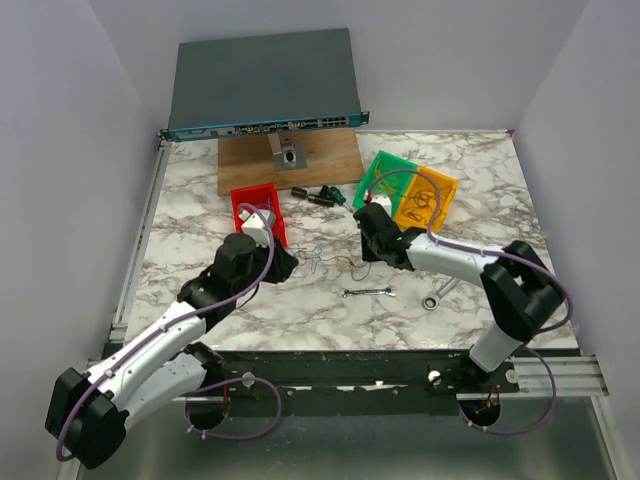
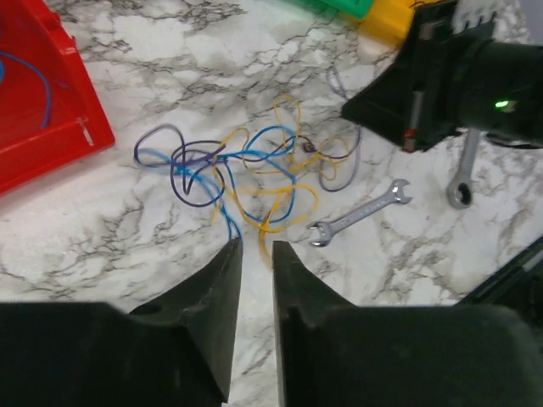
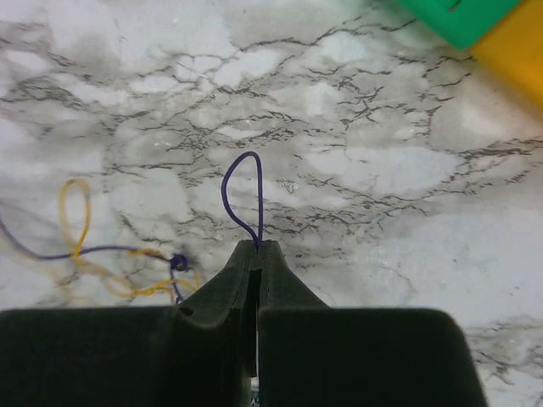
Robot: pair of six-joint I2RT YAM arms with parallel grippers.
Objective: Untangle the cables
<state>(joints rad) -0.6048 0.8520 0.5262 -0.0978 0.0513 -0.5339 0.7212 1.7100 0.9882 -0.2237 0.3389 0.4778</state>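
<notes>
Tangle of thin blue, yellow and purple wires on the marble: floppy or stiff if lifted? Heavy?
Likely floppy: the tangle of thin blue, yellow and purple wires lies in loose curls. Probably light, so it may drag along whole. The purple wire loop pinched in the right gripper holds its arch, suggesting slight springiness.

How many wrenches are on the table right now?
2. The open-end wrench lies between the cables and the arm bases; the ring-end wrench lies to its right, partly under the right arm. Others could be hidden beneath the arms.
</notes>
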